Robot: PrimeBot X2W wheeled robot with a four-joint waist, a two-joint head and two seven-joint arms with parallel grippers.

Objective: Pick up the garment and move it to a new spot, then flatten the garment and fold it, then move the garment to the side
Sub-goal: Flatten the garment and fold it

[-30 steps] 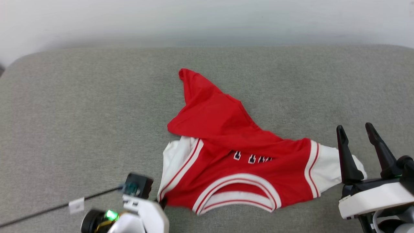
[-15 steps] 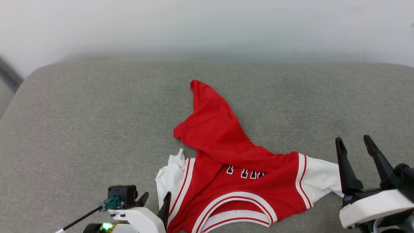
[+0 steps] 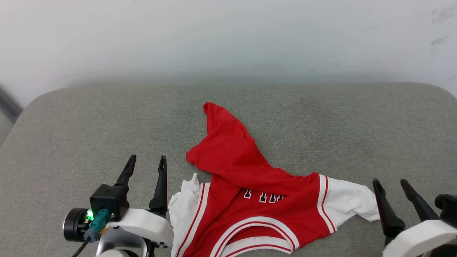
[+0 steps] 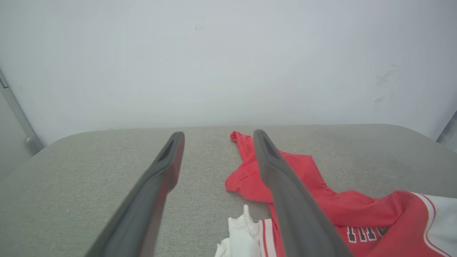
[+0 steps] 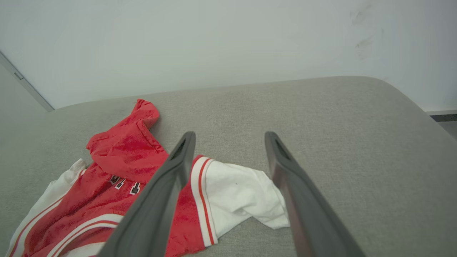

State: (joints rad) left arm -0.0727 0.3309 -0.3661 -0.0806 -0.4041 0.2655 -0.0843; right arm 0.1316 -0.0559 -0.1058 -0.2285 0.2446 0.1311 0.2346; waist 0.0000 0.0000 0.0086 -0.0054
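The garment (image 3: pixel 250 192) lies crumpled on the grey cushioned surface (image 3: pixel 89 125), a red jersey with white sleeves, striped trim and partly hidden black letters. Its lower part is folded up over the chest toward the far side. My left gripper (image 3: pixel 148 160) stands open just left of the crumpled white sleeve, holding nothing. In the left wrist view the garment (image 4: pixel 307 200) sits to the right of the open fingers (image 4: pixel 164 167). My right gripper (image 3: pixel 389 184) is open by the other white sleeve. In the right wrist view that sleeve of the garment (image 5: pixel 239 192) lies between and below the fingers.
A pale wall (image 3: pixel 228 35) rises right behind the surface's far edge. The surface has rounded corners at the far left and far right. Bare grey fabric stretches left and right of the jersey. A cable (image 3: pixel 80 250) trails from the left wrist.
My left gripper has opened, let go of the left sleeve and moved left and up, fingers now clear of it. The head camera tilted, shifting the whole picture downward.
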